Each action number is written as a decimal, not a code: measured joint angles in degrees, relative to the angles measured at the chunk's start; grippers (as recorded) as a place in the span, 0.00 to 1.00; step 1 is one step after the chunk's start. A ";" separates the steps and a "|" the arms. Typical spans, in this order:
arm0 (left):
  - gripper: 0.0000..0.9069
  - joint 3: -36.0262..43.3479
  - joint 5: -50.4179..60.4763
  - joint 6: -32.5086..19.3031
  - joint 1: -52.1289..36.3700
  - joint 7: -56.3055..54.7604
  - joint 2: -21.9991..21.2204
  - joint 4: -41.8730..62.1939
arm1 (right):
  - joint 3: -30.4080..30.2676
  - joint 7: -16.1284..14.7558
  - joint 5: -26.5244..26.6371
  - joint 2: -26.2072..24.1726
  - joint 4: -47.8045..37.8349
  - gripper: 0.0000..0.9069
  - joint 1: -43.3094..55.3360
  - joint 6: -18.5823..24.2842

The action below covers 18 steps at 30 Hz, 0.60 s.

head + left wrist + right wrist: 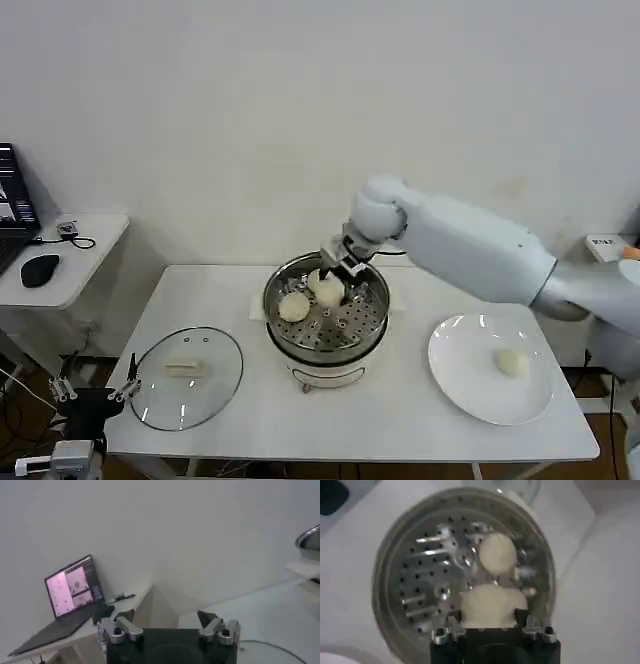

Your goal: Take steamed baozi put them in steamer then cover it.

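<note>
Your left claw (95,393) sits nearest you, parked high off the tabletop's (400,420) left corner, fingers spread wide and empty. Beside it the cover (187,377) lies flat. In the middle, your right arm reaches in from the right, bent down over the steamer (326,318), its right claw (338,275) holding one baozi (492,605) above the tray beside another bun (294,307). A last bun (512,363) rests on the plate (470,380).

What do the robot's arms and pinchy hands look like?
The right arm is smooth, glossy white, with a rounded ball-like joint. Its right gripper is black with silver metal knuckles. The left gripper is also black, with silver screwed joints and dark fingertips.
</note>
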 measured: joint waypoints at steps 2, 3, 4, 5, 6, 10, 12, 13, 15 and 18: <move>1.00 0.00 0.00 -0.01 -0.02 0.00 -0.10 0.01 | -0.60 -0.17 -0.07 0.35 0.33 0.79 -0.25 0.58; 1.00 -0.01 0.00 -0.01 0.00 0.00 -0.14 0.02 | -0.90 -0.23 -0.16 0.53 0.55 0.79 -0.36 0.87; 1.00 -0.03 0.00 -0.03 0.02 0.00 -0.16 0.03 | -1.20 -0.34 -0.26 0.69 0.69 0.79 -0.46 1.14; 1.00 -0.07 0.00 -0.07 0.02 0.00 -0.17 0.08 | -1.53 -0.41 -0.38 0.88 0.77 0.79 -0.58 1.44; 1.00 -0.12 0.00 -0.08 0.06 0.00 -0.20 0.11 | -1.79 -0.44 -0.50 1.08 0.79 0.79 -0.70 1.69; 1.00 -0.31 -0.04 -0.14 0.20 0.00 -0.26 0.11 | -2.66 -0.70 -0.90 1.93 0.96 0.79 -1.04 2.62; 1.00 -0.40 -0.06 -0.17 0.30 0.00 -0.31 0.07 | -3.03 -0.92 -1.08 2.16 1.11 0.79 -1.05 2.96; 1.00 -0.43 -0.07 -0.19 0.33 0.00 -0.34 0.07 | -3.24 -1.12 -1.13 2.20 1.23 0.79 -1.05 3.11; 1.00 -0.46 -0.09 -0.24 0.39 0.00 -0.39 0.07 | -3.54 -1.34 -1.15 2.21 1.40 0.79 -1.05 3.40; 1.00 -0.47 -0.10 -0.26 0.36 0.00 -0.47 0.06 | -4.04 -1.70 -1.33 2.11 1.58 0.79 -1.03 3.82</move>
